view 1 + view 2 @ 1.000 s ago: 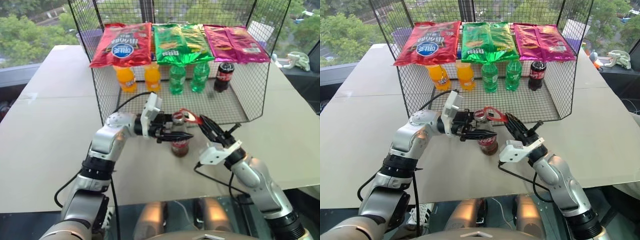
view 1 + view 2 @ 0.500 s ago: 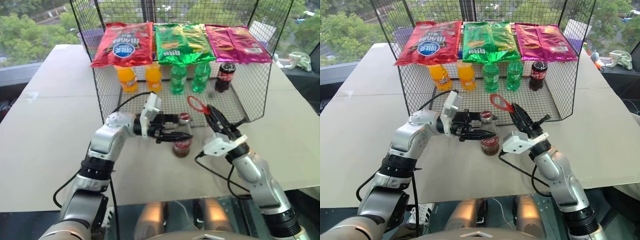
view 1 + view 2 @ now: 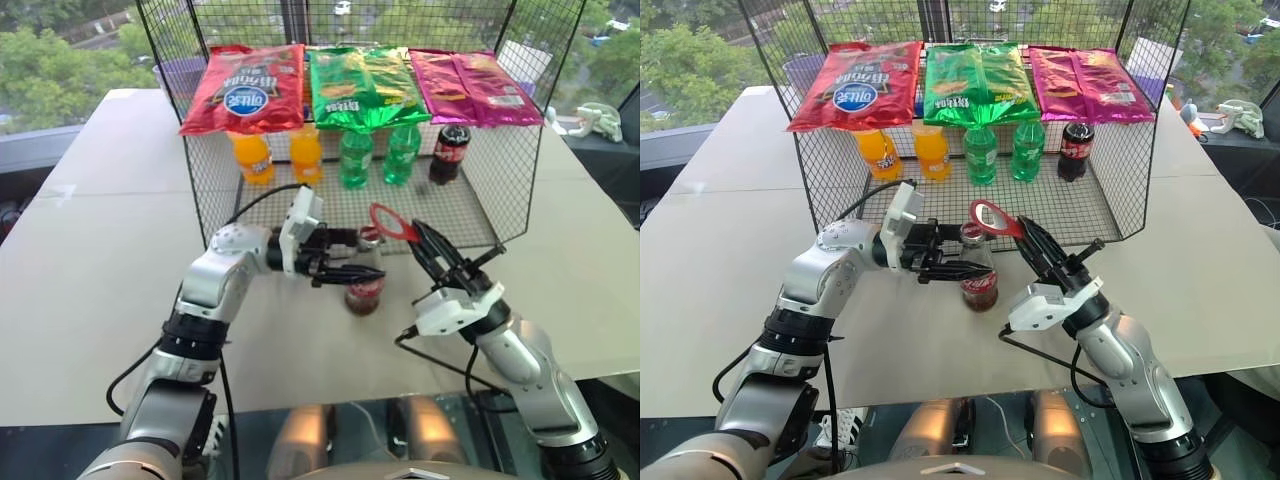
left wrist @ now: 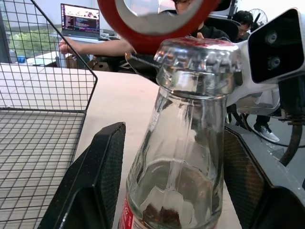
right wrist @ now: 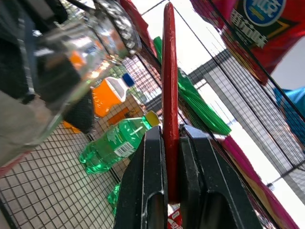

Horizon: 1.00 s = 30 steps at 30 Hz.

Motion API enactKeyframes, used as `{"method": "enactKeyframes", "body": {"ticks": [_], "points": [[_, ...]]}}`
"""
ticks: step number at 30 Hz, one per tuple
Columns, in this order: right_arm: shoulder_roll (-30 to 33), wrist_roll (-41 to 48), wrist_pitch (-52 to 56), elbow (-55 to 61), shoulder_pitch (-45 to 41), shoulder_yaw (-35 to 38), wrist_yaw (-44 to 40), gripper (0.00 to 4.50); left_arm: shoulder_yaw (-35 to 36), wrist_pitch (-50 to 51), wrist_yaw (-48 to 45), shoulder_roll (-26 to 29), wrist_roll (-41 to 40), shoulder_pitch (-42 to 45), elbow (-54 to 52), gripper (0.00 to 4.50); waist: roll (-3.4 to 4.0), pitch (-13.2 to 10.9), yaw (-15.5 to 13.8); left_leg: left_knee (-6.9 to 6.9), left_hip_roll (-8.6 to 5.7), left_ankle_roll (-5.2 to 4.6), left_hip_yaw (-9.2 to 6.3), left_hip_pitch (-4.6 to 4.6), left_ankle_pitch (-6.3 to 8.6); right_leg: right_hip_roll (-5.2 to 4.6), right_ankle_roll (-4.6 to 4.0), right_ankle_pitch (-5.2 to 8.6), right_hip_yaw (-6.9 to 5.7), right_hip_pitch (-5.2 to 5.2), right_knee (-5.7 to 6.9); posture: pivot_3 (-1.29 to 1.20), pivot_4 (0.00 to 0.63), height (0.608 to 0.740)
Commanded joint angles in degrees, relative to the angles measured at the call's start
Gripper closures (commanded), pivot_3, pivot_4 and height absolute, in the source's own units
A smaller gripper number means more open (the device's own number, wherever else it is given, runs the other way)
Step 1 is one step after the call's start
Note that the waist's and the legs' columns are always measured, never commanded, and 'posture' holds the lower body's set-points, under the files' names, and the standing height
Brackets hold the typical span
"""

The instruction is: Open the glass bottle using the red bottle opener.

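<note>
Bottle [image 3: 364,285] stands on tabletop [image 3: 90,270], just before wire basket [image 3: 470,205]. Left gripper [image 3: 362,262] reaches in from left, fingers [image 4: 97,176] flanking its neck. Opener [image 3: 392,222], in right gripper [image 3: 428,243], sits just right of cap.

Surface: pale beige table [image 3: 100,250].
Far centre: black wire basket [image 3: 500,190] stands on it.
Near centre: glass bottle [image 3: 364,290] stands upright on the tabletop, just in front of the basket.
</note>
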<state>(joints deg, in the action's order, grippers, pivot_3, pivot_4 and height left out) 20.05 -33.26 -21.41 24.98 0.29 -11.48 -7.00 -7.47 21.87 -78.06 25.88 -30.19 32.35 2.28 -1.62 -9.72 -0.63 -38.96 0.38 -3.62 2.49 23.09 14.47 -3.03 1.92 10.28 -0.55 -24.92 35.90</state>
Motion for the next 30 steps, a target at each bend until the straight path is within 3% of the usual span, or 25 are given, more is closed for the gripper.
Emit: {"method": "enactKeyframes", "body": {"ticks": [1, 12, 17, 30], "points": [[0.3, 0.2, -1.02, 2.03, -0.55, 0.29, -0.27, 4.5, -0.06, -1.51, -0.07, -0.33, 0.3, 0.34, -0.23, 1.51, 0.0, 0.0, 0.0, 0.0, 0.0, 0.0, 0.0, 0.0, 0.0, 0.0, 0.0, 0.0, 0.0, 0.0, 0.0, 0.0, 0.15, 0.74], [0.7, -0.04, -1.16, 2.16, -0.55, 0.6, -1.13, 4.5, 0.06, -1.98, -0.1, -0.52, 0.46, -0.05, -0.2, 1.51, 0.0, 0.0, 0.0, 0.0, 0.0, 0.0, 0.0, 0.0, 0.0, -0.01, 0.0, 0.0, 0.0, 0.0, 0.0, 0.0, 0.15, 0.74], [0.68, -0.24, -1.25, 2.12, -0.59, 0.45, -1.29, 4.5, -0.07, -1.58, -0.6, 0.03, 0.01, -0.66, -0.95, 2.71, 0.0, 0.01, -0.02, 0.0, 0.0, 0.0, 0.0, -0.04, 0.0, -0.04, 0.0, 0.0, -0.01, 0.03, 0.0, 0.0, 0.15, 0.74], [-0.02, -0.74, -1.22, 1.59, 0.09, 0.1, -0.8, 4.5, -0.45, -2.93, -1.41, 0.91, 0.18, -1.59, 0.01, 2.71, 0.0, 0.01, -0.07, 0.01, 0.0, 0.0, 0.0, -0.04, 0.01, -0.06, 0.0, 0.0, -0.01, 0.04, 0.0, 0.0, 0.15, 0.74]]}}
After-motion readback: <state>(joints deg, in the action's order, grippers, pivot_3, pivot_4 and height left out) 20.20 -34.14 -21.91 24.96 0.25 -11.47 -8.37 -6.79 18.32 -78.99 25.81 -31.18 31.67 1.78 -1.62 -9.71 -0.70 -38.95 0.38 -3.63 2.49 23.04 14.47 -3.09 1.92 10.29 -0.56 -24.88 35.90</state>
